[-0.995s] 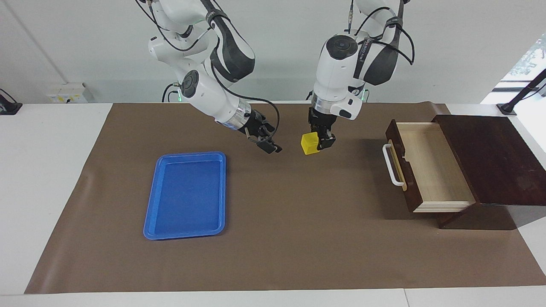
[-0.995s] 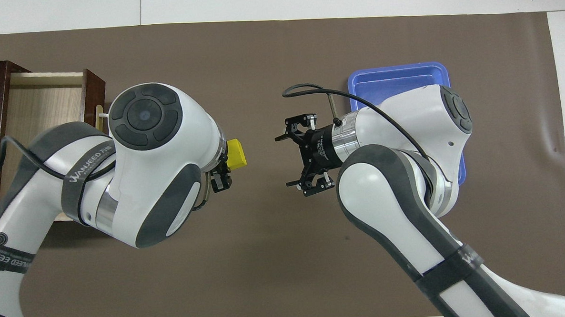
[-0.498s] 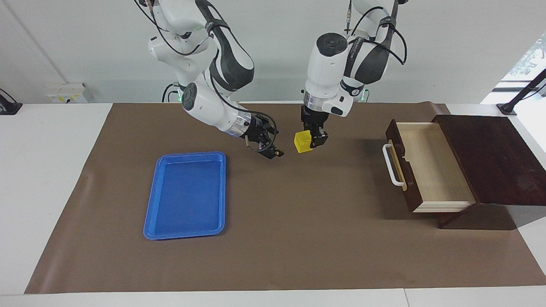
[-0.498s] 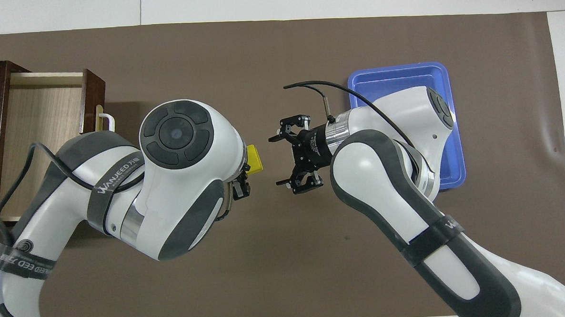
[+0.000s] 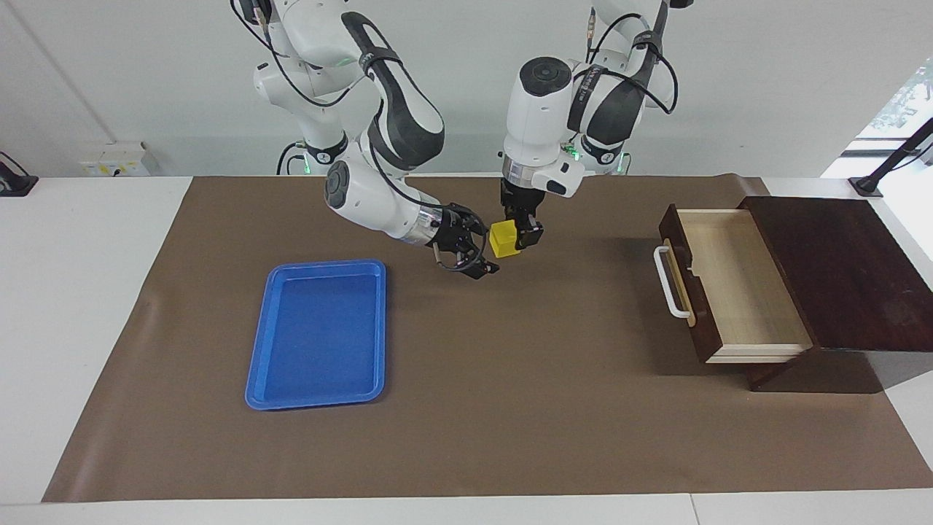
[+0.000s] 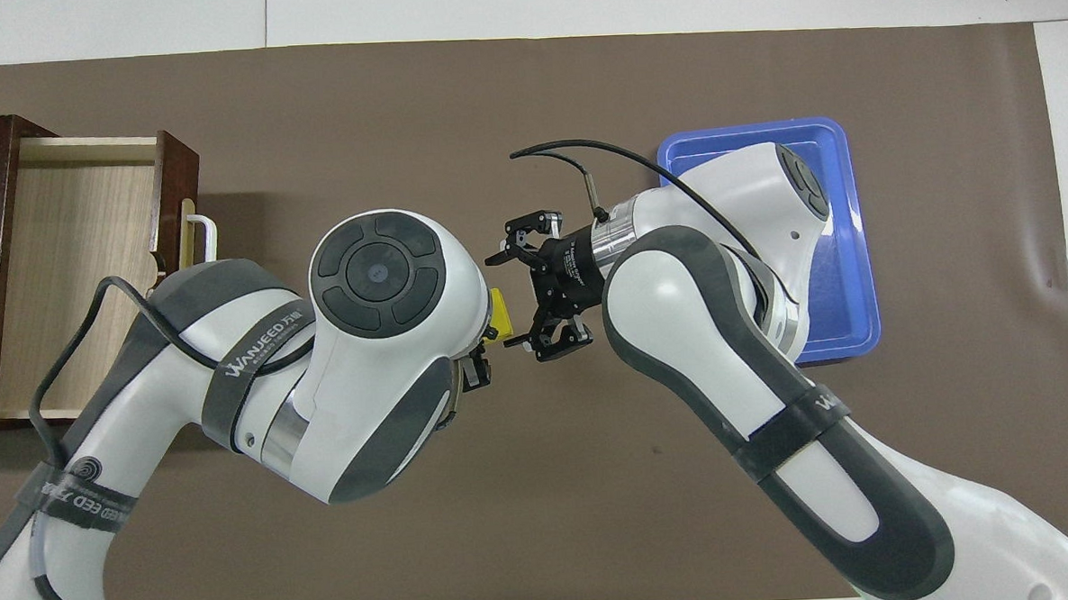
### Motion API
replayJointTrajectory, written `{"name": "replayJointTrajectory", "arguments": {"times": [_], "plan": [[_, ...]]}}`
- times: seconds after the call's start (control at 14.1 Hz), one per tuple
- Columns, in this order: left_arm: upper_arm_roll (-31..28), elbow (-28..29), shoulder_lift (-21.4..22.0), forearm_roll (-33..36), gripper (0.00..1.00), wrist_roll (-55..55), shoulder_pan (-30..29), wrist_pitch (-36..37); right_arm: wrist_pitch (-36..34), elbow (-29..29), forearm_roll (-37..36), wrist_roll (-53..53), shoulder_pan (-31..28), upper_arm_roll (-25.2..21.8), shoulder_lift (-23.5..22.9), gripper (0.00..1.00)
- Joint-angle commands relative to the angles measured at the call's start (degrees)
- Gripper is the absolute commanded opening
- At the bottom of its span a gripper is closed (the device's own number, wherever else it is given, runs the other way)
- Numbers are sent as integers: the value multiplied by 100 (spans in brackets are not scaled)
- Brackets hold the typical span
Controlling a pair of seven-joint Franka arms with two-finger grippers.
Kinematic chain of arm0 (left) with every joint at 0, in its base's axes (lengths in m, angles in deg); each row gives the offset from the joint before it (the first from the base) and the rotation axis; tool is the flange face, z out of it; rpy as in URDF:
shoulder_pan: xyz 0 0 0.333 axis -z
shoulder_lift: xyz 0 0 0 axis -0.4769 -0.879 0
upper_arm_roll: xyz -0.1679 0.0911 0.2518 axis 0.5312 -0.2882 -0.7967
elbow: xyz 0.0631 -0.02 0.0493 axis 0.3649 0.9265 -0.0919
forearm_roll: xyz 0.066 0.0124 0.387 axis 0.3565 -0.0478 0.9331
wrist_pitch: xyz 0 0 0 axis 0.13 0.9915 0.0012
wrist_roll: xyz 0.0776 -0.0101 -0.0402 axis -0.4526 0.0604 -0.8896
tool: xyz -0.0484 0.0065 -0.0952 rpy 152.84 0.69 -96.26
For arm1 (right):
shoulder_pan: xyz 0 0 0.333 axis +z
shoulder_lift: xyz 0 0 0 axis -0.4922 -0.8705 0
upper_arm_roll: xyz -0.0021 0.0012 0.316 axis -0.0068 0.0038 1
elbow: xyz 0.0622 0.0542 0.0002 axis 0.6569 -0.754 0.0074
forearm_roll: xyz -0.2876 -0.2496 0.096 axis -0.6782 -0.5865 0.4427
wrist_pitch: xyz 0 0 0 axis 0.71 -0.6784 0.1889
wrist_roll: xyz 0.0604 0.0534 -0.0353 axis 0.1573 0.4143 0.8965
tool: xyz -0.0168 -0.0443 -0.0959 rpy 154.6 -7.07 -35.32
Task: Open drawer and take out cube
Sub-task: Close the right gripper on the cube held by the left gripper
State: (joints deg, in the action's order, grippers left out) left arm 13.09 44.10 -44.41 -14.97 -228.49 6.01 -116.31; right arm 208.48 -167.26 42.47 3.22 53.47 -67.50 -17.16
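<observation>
The drawer [image 5: 736, 284] is pulled open at the left arm's end of the table, its pale interior bare; it also shows in the overhead view [image 6: 73, 266]. My left gripper [image 5: 516, 239] is shut on the yellow cube [image 5: 504, 239] and holds it in the air over the middle of the mat. In the overhead view only a corner of the cube [image 6: 501, 310] shows past the left arm. My right gripper [image 5: 484, 252] is open, turned sideways, right beside the cube, its fingers spread on either side of it in the overhead view [image 6: 506, 301].
A shallow blue tray [image 5: 321, 264] lies empty on the brown mat toward the right arm's end, partly under the right arm in the overhead view [image 6: 848, 259]. The drawer's dark cabinet [image 5: 838, 270] stands at the mat's edge.
My left gripper has carried the cube toward the right arm's end. My right gripper has moved toward it, and the gap between them has closed to almost nothing.
</observation>
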Motion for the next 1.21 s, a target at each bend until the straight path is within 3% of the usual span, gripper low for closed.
{"name": "replayJointTrajectory", "arguments": {"times": [0.0,0.92,1.0,1.07,1.14], "plan": [[-117,46,28,-19,0,-95,137,-88,-69,77,95,261,80,-24,-104,100],[-126,72,28,7,0,-95,110,-43,19,86,112,270,195,-24,-113,98],[-126,55,28,7,0,-86,102,-17,19,86,112,270,195,-24,-104,89],[-126,63,28,7,0,-86,93,0,36,86,112,270,195,-24,-104,70],[-126,72,28,16,0,-86,93,-26,45,86,121,305,195,-24,-104,40]]}}
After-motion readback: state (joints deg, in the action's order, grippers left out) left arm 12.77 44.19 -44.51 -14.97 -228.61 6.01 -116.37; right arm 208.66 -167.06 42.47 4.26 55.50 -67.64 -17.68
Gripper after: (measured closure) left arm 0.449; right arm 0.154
